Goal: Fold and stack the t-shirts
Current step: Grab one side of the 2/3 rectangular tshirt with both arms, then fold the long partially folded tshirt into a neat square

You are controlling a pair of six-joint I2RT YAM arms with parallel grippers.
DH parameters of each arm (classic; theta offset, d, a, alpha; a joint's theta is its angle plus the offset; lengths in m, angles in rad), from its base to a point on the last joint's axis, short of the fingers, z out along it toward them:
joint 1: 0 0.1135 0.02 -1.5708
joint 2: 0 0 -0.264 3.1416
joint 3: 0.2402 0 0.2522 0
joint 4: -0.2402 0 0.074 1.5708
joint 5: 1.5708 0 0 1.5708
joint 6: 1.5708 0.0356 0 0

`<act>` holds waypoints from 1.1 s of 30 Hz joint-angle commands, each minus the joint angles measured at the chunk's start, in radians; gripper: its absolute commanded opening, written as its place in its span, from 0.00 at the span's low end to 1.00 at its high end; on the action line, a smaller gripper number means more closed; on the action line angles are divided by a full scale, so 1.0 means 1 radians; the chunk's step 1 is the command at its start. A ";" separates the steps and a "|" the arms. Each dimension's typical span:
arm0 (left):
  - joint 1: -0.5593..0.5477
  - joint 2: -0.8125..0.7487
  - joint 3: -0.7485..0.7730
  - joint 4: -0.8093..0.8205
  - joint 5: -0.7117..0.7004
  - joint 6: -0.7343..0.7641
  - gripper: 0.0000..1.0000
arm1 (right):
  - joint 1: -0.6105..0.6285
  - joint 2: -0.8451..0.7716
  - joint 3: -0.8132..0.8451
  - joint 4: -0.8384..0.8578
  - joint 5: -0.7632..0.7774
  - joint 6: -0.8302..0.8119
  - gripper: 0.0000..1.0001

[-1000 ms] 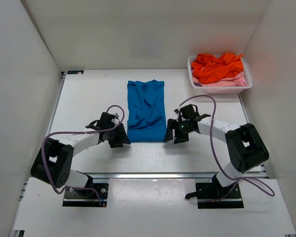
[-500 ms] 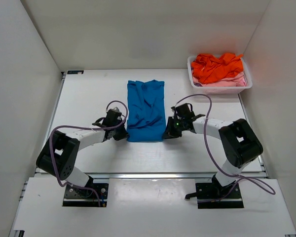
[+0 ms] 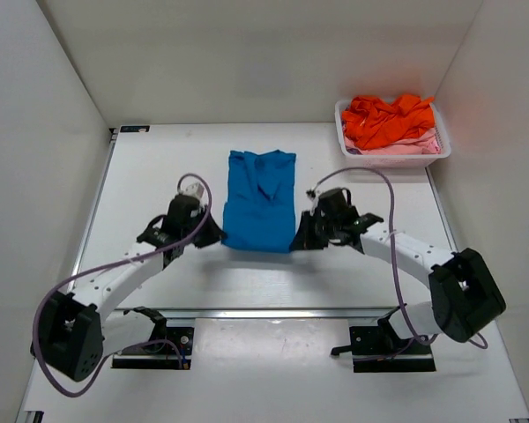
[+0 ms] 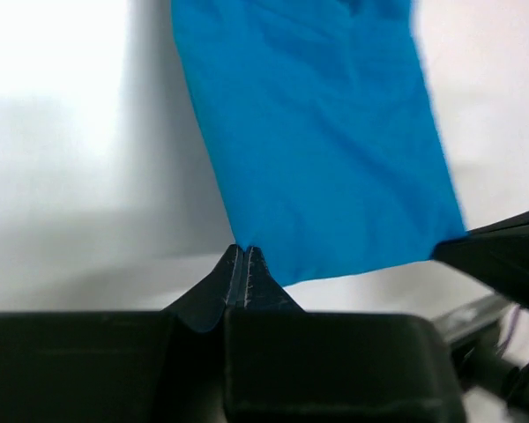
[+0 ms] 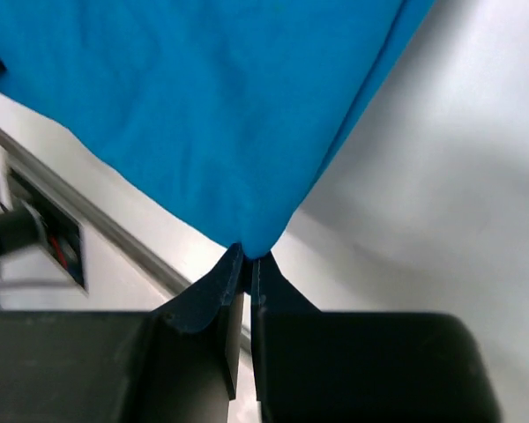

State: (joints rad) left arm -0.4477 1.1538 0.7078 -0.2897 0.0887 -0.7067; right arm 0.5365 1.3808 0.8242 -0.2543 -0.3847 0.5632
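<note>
Clearly the blue t-shirt (image 3: 260,201) is the only garment laid out: a plain, bright blue cloth folded into a narrow, roughly rectangular strip near the middle of the tabletop (image 3: 159,176). Its surface is mostly smooth, with a few soft creases and a small folded flap near the far end, where the outline is slightly uneven. The long axis runs from the near side to the far side, almost straight away from the arm bases, with the far end leaning a little to the right. The near hem is a straight edge pulled taut between the two arms.

The left gripper (image 3: 214,236) is closed on the near left corner of that hem; in the left wrist view its fingertips meet with the blue corner pinched between them. The right gripper (image 3: 299,241) is likewise clamped on the near right corner, and the right wrist view shows the cloth fanning out from its closed tips. A shadow under the cloth in both wrist views suggests the near end sits raised off the tabletop.

Well apart, at the far right corner, a white basket (image 3: 395,155) holds crumpled orange t-shirts (image 3: 388,119) on top of a pink t-shirt (image 3: 404,147).
</note>
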 commanded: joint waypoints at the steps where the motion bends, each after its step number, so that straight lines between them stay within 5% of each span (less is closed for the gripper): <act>1: -0.022 -0.086 -0.164 -0.092 0.074 0.000 0.00 | 0.066 -0.070 -0.132 -0.005 -0.005 0.061 0.00; 6: -0.078 -0.262 -0.327 -0.143 0.135 -0.076 0.00 | 0.149 -0.182 -0.267 0.001 -0.031 0.156 0.00; 12: -0.002 -0.301 -0.234 -0.223 0.160 -0.042 0.00 | 0.135 -0.204 -0.274 -0.009 -0.092 0.163 0.00; 20: 0.124 0.171 0.233 -0.122 0.244 0.082 0.00 | -0.143 0.113 0.185 -0.125 -0.192 -0.063 0.00; 24: 0.210 0.493 0.546 -0.045 0.194 0.096 0.02 | -0.251 0.431 0.594 -0.181 -0.177 -0.158 0.04; 26: 0.245 0.634 0.683 -0.025 0.178 0.098 0.17 | -0.273 0.553 0.830 -0.226 -0.113 -0.192 0.22; 27: 0.266 0.703 0.762 -0.008 0.168 0.092 0.21 | -0.279 0.610 0.875 -0.233 -0.068 -0.213 0.40; 29: 0.283 0.786 0.824 0.021 0.169 0.099 0.74 | -0.286 0.688 1.005 -0.265 -0.007 -0.223 0.63; 33: 0.310 0.836 0.865 0.018 0.235 0.144 0.83 | -0.288 0.706 1.037 -0.309 0.058 -0.241 0.77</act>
State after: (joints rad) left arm -0.1490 2.0171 1.5406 -0.2794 0.2787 -0.6102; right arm 0.2340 2.1105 1.8427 -0.4904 -0.4065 0.3706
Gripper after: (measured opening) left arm 0.804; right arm 0.757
